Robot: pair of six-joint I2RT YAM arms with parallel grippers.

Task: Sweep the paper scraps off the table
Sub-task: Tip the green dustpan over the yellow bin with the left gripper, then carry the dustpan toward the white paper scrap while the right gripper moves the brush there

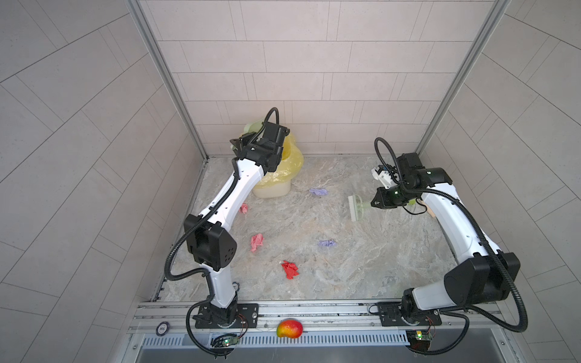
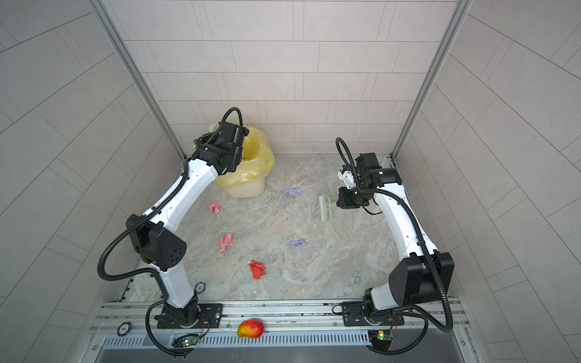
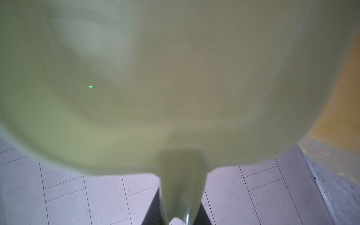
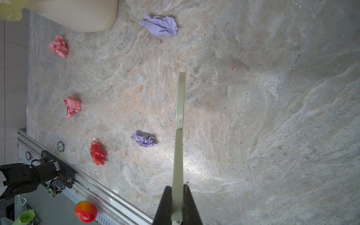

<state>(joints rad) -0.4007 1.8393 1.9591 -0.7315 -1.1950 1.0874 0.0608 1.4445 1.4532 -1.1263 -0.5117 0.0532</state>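
- Top views, table [image 1: 361, 267]: the marble surface lies under both your arms, and five paper scraps [image 4: 143, 139] lie on it.
- Bin [image 1: 273, 190]: it is white, lined with a yellow bag [image 1: 294, 160], and stands at the far edge, just beside your left gripper [image 3: 180, 212].
- Dustpan [image 3: 175, 78]: it is pale green, and your left gripper is clamped on its handle. It is raised off the table at the bin's rim. Its inside is too blurred to read.
- Brush [image 4: 180, 116]: your right gripper [image 4: 177, 202] is clenched on its handle, with the head pointing towards the bin. You cannot tell whether the bristles touch the table.
- Mango [image 1: 289, 328]: it sits on the front rail, well apart from both grippers.
- Far lavender scrap [image 1: 318, 191]: it lies near the brush head, on the bin side.
- Near lavender scrap [image 1: 327, 243]: it lies near the brush head, on the rail side.
- Two pink scraps [image 1: 243, 207] [image 1: 257, 241]: they lie well beyond the brush head, beside your left arm.
- Red scrap [image 1: 290, 269]: it lies well away from the brush, towards the front rail.
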